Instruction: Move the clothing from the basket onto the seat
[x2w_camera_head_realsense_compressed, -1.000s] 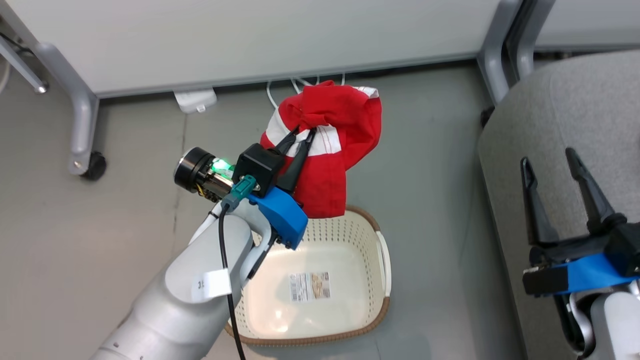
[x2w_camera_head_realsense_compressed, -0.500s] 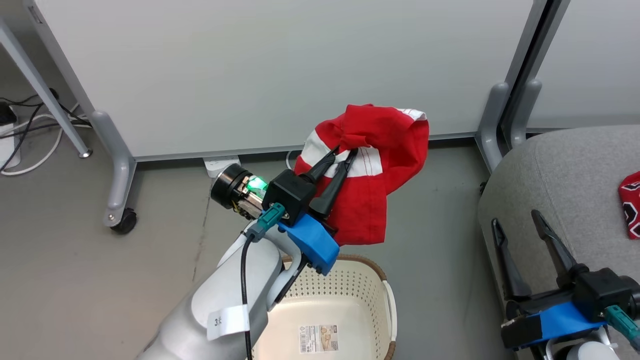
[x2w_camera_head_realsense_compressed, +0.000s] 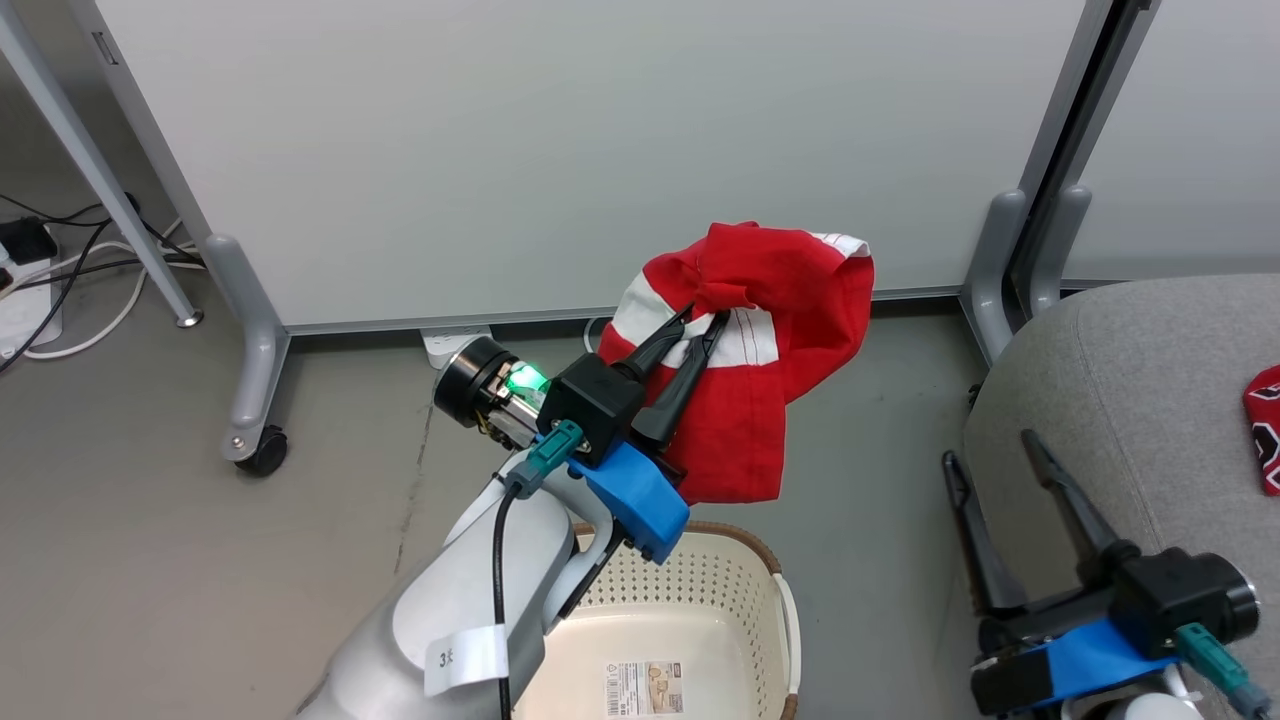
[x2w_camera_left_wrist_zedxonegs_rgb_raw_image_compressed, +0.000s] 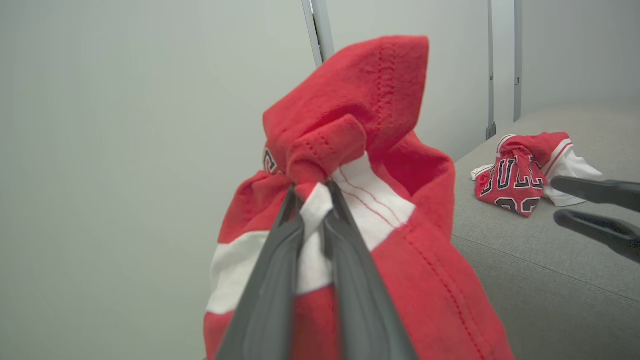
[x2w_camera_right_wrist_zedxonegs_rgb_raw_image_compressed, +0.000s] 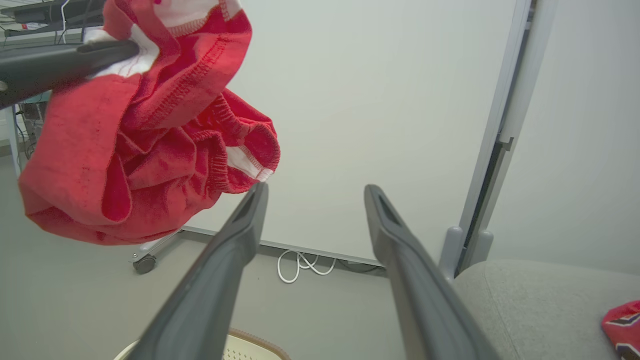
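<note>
The head camera looks higher now, so we see the whole picture shifted. More of the white partition (x2w_camera_head_realsense_compressed: 560, 150) is in view, and the basket (x2w_camera_head_realsense_compressed: 720, 590) is cut off by the bottom edge, with only its far part showing. A red jersey (x2w_camera_head_realsense_compressed: 1265, 425) on the seat (x2w_camera_head_realsense_compressed: 1130, 400) comes into view at the right edge.

Apart from this camera move, the left gripper (x2w_camera_head_realsense_compressed: 706, 316) now holds the red-and-white garment (x2w_camera_head_realsense_compressed: 790, 290) nearer to the seat. Its lower hem no longer overlaps the far rim of the basket and hangs clear of it.

The right gripper (x2w_camera_head_realsense_compressed: 990, 450) stands more to the left against the seat. Its left fingertip is now at the edge of the seat, no more over the cushion.
</note>
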